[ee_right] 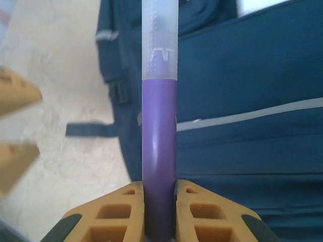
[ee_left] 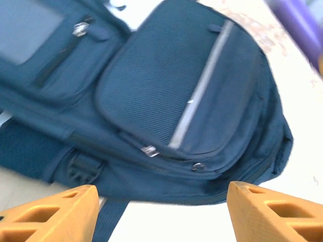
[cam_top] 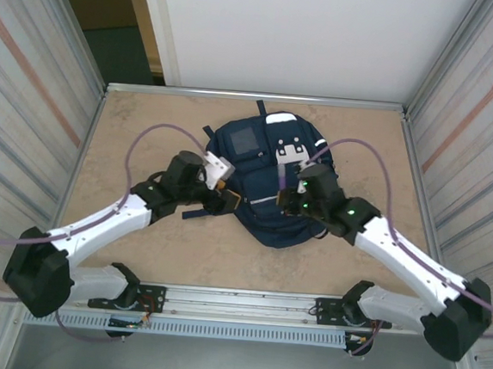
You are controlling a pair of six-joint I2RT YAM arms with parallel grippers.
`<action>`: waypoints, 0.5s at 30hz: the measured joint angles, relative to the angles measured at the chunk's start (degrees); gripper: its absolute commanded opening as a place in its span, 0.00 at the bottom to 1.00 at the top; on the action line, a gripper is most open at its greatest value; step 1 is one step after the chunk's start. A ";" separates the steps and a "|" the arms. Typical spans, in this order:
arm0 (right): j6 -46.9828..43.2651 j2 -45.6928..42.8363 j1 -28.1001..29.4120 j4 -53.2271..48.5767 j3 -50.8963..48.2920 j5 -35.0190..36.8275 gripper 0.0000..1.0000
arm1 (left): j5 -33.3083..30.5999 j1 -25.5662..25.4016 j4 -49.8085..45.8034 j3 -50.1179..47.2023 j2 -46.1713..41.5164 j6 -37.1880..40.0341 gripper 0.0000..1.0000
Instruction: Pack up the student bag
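Observation:
The student bag (cam_top: pixel 253 163) lies flat mid-table, navy with a silver stripe (ee_left: pixel 199 91) and a grey square patch (cam_top: pixel 244 139). My left gripper (cam_top: pixel 226 202) hovers at the bag's lower left edge, open, with its orange fingers (ee_left: pixel 60 212) wide apart and nothing between them. Two zip pulls (ee_left: pixel 150 150) sit on the front pocket just ahead of it. My right gripper (ee_right: pixel 159 185) is shut on a purple pen (ee_right: pixel 159 126) with a frosted cap, held upright over the bag (ee_right: pixel 242 101). From above, the pen (cam_top: pixel 281 183) hangs over the bag's middle.
A dark strap (ee_right: pixel 91 129) trails from the bag's left side onto the sandy tabletop (cam_top: pixel 148 124). Ribbed metal walls (cam_top: pixel 30 88) close in both sides. A metal rail (cam_top: pixel 236 300) runs along the near edge between the arm bases.

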 measured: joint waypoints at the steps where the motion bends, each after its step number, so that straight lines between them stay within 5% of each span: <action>1: 0.02 -1.79 -2.56 -0.87 -0.09 -0.94 0.15 | -0.20 -1.77 1.29 0.39 1.55 1.81 0.67; 8: 0.26 -11.43 -16.35 -6.27 -0.59 -9.29 0.15 | -5.53 -12.50 4.74 6.08 14.91 17.94 0.67; 15: 1.25 -14.69 -21.81 -9.79 -1.44 -13.66 0.13 | -18.36 -17.84 6.29 14.43 26.38 26.86 0.68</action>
